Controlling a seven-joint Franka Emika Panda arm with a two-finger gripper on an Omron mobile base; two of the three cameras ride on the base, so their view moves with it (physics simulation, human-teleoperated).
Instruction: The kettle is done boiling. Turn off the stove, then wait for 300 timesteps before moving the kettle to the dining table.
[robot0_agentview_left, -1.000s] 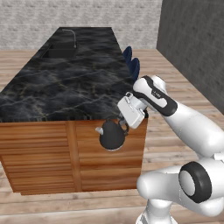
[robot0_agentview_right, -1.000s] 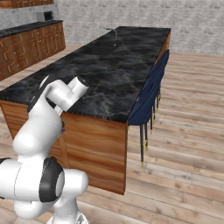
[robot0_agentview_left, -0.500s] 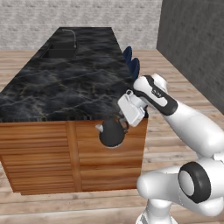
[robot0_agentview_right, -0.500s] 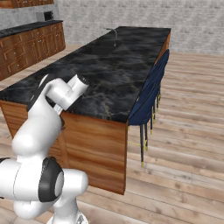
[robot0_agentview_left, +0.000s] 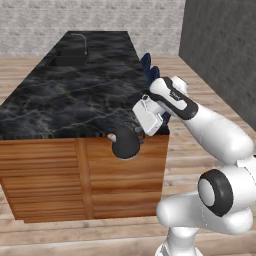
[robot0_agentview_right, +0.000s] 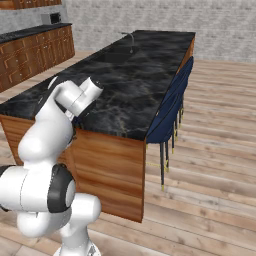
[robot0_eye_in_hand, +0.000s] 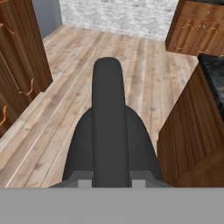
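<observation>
Kettle (robot0_agentview_left: 125, 144) by its handle in closed jaws, w/ body hanging just off island (robot0_agentview_left: 65, 100) front edge.

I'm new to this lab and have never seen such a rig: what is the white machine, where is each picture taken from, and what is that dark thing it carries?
The white machine is a robot arm on a base that can drive, in a rendered kitchen. Two pictures come from cameras on the base, behind the arm to its left and right. The third comes from a camera on the hand, looking along the gripper.

In the left base view, the two-finger gripper is shut on the small dark dome-shaped kettle, held against the near edge of the long island with black marble top and wooden base, the dining table. It is not set down on the top yet. A sink with a tap is at the far end, and blue chairs stand along one side.

In the hand view, the kettle's handle runs up the middle.
</observation>
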